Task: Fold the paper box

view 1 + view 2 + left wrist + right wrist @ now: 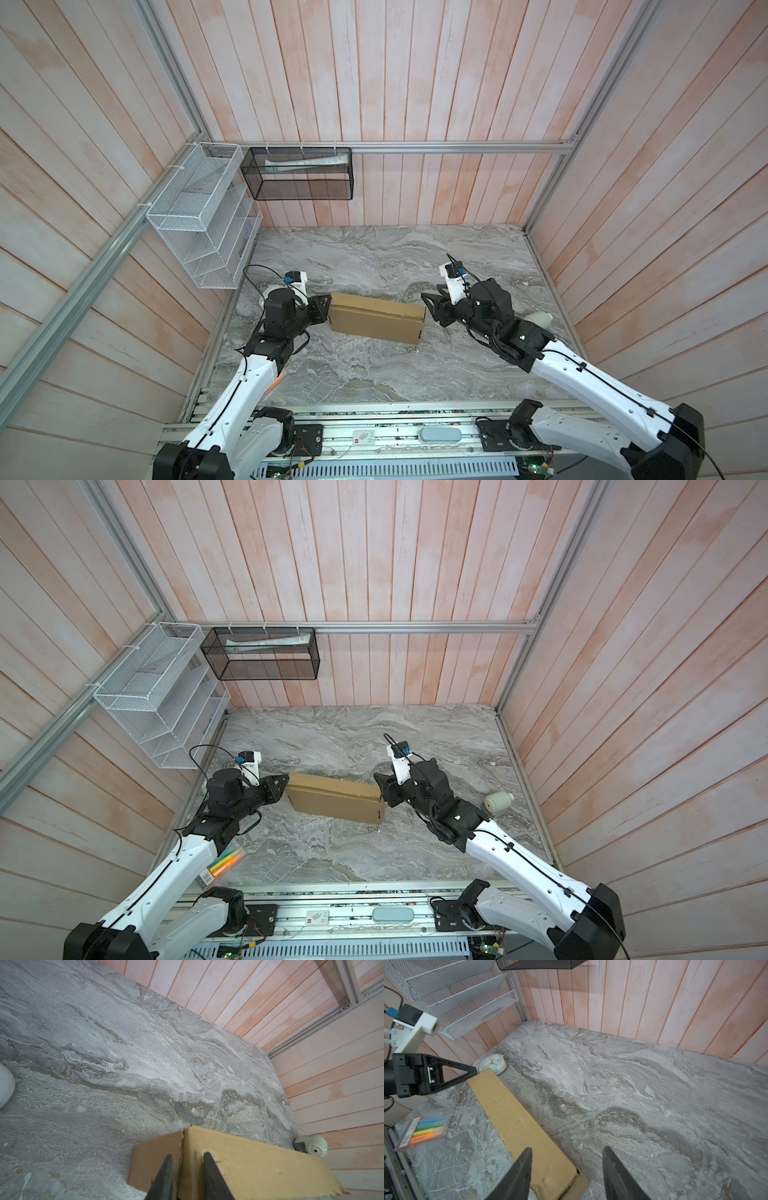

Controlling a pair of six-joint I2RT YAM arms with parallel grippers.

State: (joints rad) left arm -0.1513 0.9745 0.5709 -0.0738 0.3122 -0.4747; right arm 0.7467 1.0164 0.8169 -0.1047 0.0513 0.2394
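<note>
The paper box (376,318) (336,798) is a shallow brown cardboard box folded shut, lying slantwise mid-table. My left gripper (327,303) (188,1156) is part open around its left end. One finger lies on the end face and the other lies over a dent in the long face (249,1163). My right gripper (428,302) (568,1152) hangs open at the box's right end. That end's corner (512,1118) lies under and between the spread fingers, which do not clamp it. A small flap sticks out at that corner.
A round white clock (493,1064) lies behind the box's left end. A pale cylinder (498,803) lies on its side at the right edge. A highlighter pack (222,864) sits front left. A white wire rack (199,216) and a black mesh basket (299,172) hang on the walls.
</note>
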